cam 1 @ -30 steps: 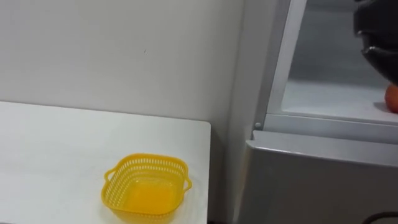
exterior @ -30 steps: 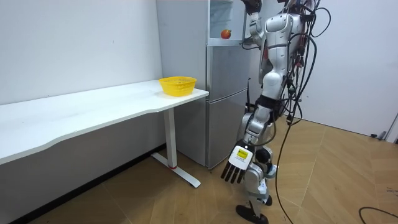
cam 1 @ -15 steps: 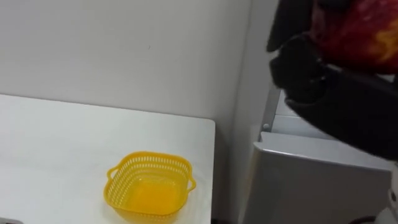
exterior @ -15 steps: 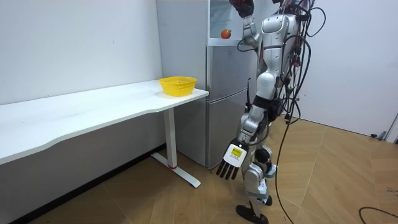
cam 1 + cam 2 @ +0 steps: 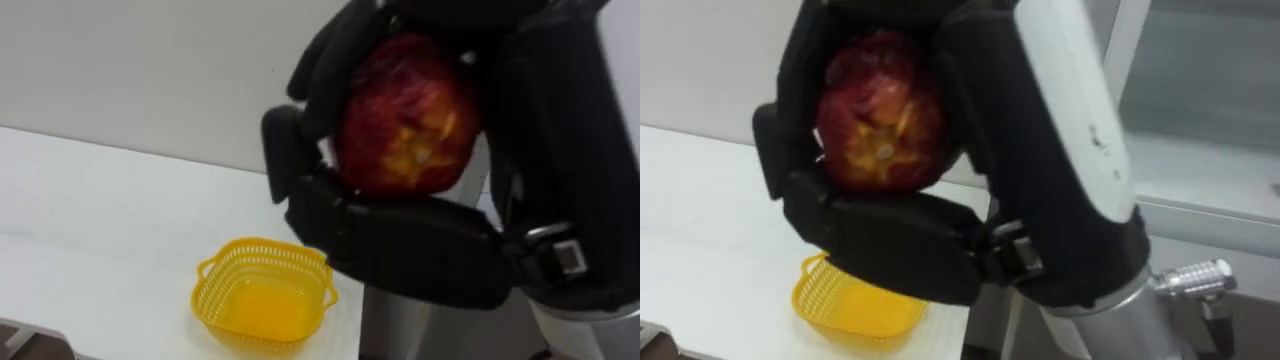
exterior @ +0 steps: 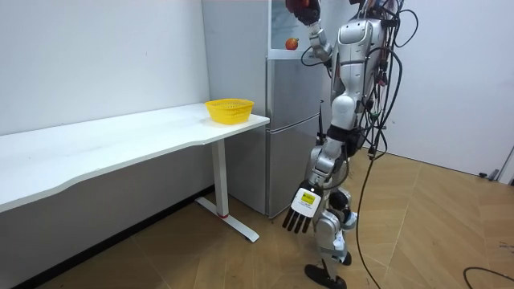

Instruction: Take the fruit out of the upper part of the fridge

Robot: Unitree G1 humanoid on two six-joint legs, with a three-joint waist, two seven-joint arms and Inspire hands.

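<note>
Right hand (image 5: 400,250) has its fingers wrapped snug round the red apple (image 5: 410,130), held high just outside the upper fridge (image 6: 279,24), I'd guess so it can't slip on the way to the yellow basket (image 5: 212,285) on the white table (image 5: 90,230), while the left hand (image 6: 300,213) hangs straight-fingered by the leg.

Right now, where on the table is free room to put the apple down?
The white table is bare left of the yellow basket, up to the wall; the basket is empty too, ready for the apple. Tight: the strip between basket and fridge.
</note>
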